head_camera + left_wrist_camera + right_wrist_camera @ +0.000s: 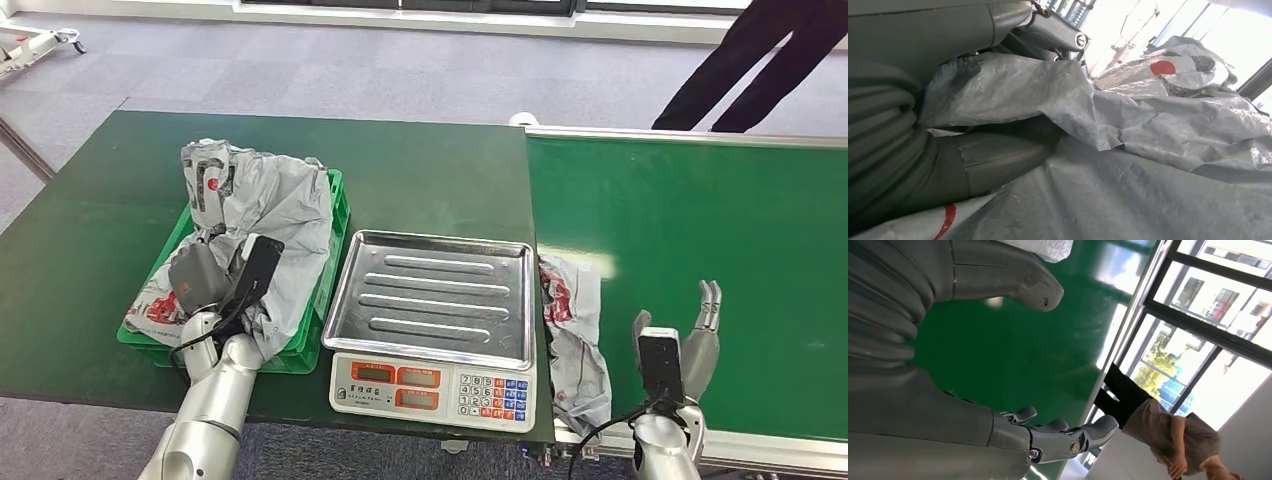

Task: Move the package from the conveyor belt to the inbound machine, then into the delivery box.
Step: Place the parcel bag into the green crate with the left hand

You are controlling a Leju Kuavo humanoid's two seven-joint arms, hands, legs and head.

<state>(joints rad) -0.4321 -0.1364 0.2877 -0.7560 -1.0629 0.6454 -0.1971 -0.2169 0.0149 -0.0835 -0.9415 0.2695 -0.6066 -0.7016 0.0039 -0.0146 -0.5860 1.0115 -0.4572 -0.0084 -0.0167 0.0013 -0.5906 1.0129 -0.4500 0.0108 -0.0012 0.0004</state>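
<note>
**Left hand down in the crate of grey bags; right hand spread over the belt**

Left hand point(200, 280) sunk among crumpled grey packages point(270, 205) heaped in the green delivery box point(335, 215). Seen close from the left wrist, thumb point(998, 160) tucked under a fold of grey plastic point(1013, 85), fingers hidden behind it; cannot tell whether clamped on the film or merely lying against it.

Right hand point(690, 345) raised above the green conveyor belt point(700, 230), fingers point(1068, 437) apart and extended, thumb point(1013, 282) well clear of them, nothing held. Just to the inner side of that hand, toward the scale: one grey package point(572, 335) with red print, lying along the belt's edge, not touched.

Between the two hands: inbound machine point(435, 315), a weighing scale with a bare steel tray and keypad, just beside the box. Beyond the belt's far edge, well past the right hand: a person point(760, 60) in dark trousers, standing.
</note>
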